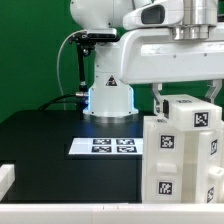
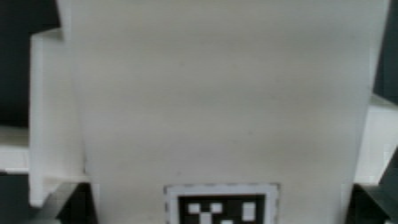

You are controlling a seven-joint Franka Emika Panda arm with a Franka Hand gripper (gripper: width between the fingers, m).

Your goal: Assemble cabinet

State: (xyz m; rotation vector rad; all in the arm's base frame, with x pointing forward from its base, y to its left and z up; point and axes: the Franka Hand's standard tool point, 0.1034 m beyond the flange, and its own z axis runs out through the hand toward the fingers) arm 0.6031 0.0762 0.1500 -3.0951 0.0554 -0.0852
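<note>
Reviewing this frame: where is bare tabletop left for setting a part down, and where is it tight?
Free: the black tabletop on the exterior view's left, bordered by the flat white marker board and the white robot base. Crowded: the exterior view's right, where the matte white tagged cabinet stands beneath the gripper.

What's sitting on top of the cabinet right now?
The gripper is closed on a tagged white block at the top of the cabinet. The wrist view is filled by a white panel, so the contact itself is hidden.
</note>
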